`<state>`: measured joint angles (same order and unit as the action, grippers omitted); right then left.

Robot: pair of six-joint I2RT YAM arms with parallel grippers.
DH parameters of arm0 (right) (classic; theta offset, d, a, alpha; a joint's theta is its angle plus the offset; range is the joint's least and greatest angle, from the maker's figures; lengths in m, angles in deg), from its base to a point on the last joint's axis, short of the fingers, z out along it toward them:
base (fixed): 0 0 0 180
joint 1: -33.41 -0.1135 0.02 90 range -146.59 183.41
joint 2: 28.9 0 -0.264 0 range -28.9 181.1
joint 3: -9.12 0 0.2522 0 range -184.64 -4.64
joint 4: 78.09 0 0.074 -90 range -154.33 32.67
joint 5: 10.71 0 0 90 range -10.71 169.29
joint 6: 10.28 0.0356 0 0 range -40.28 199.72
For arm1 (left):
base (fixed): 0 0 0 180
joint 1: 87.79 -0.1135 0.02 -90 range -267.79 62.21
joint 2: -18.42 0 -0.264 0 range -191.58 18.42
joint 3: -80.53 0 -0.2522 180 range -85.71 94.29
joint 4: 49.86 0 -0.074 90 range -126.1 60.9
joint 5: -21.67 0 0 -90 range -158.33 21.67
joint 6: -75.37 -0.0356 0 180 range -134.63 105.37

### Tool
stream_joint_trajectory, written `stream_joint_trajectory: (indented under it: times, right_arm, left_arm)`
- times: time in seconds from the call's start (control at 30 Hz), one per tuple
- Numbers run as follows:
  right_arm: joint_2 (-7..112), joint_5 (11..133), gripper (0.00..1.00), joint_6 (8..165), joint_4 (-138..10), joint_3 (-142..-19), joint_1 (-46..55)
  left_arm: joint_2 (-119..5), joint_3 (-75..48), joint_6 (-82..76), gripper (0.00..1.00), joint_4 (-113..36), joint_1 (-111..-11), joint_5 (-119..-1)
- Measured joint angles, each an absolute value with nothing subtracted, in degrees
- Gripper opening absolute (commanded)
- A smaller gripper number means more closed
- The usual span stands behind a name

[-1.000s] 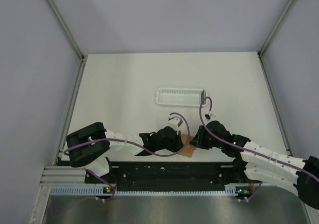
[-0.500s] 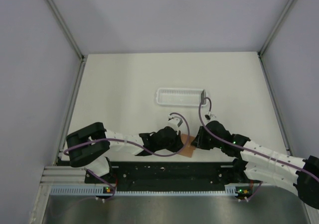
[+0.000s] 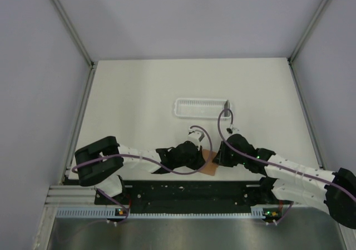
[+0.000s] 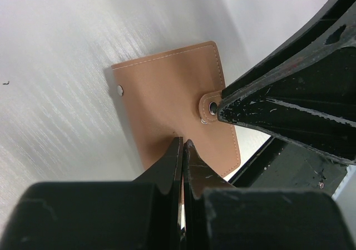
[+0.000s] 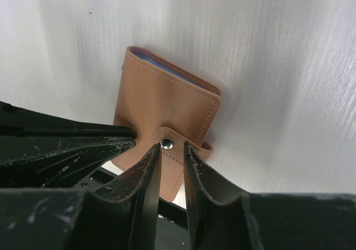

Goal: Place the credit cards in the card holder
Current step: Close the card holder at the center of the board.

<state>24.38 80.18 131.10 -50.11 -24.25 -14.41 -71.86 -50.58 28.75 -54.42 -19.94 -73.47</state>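
**Right arm drawn slightly inward over the last second, its cable (image 3: 222, 121) now looped further left; card holder (image 4: 167, 89) unmoved at the near edge of the tabletop (image 3: 133, 94), between the two claws.**

The left claw (image 4: 182, 144) is found with its fingers pressed together, tips bearing down on the holder's flat cover. The holder is a folded square of smooth tan leather-like material, pale-stitched and round-cornered, with a blue lining glimpsed at its far edge. The right claw (image 5: 171, 148) is set narrowly about the snap tab (image 5: 169, 172), which appears pinched beside its round metal stud. What looks like a grey card stands at the right end of the white tray, but whether any are already inside cannot be told. The small shift is judged to be work on the closure. A white ribbed tray (image 3: 200, 107) is noted further back on the brushed white surface.
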Motion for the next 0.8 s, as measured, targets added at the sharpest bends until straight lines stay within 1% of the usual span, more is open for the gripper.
stream_joint_trajectory:
  times: [0.8]
  right_arm:
    - [26.35,77.84,0.22,130.66,-52.84,-24.25,-14.41]
  left_arm:
    - [-72.12,-50.36,28.75,0.0,-54.4,-19.94,-73.41]
